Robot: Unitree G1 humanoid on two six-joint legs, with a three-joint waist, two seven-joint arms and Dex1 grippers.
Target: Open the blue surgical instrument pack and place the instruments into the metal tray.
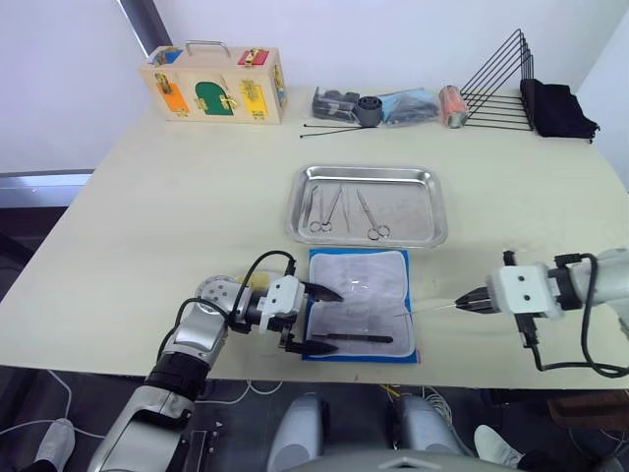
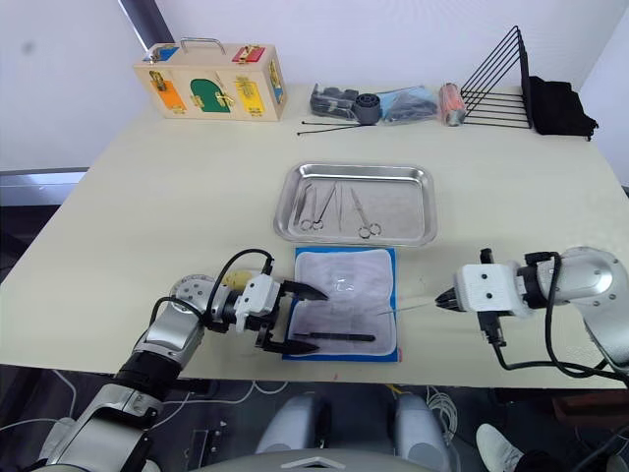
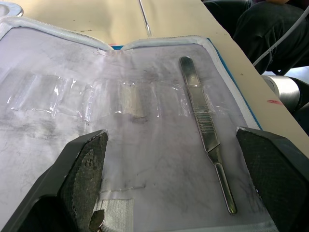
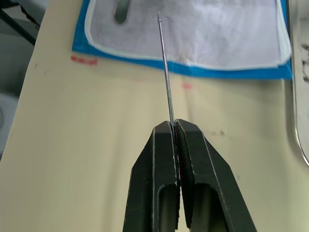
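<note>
1. Pack (image 1: 359, 305) lies open and flat at the near table edge, grey-white lining up, blue border showing. Soft, floppy fabric; likely shifts if dragged.
2. Tray (image 1: 428, 208) sits just beyond the pack, apart from it. Two scissor-like tools (image 1: 339, 209) and two thin ones already lie in its left and middle part.
3. Right gripper (image 4: 174, 126) is right of the pack, jaws pressed together on a thin probe (image 4: 165, 63), held at one end. The free tip points left, reaching the pack's right edge.
4. Probe looks very light, stiff, thin as wire and partly ridged; it may pivot or slip in the pinch, so move it gently and set it down low in the tray.
5. Left gripper (image 1: 313, 319) is at the pack's left edge, jaws spread wide over the lining, holding nothing.
6. One flat handle-like tool (image 3: 205, 126) is left on the near part of the lining. Light, rigid, slick metal lying flush on the fabric; best taken across the ridged middle of the handle, narrow sides pinched.
</note>
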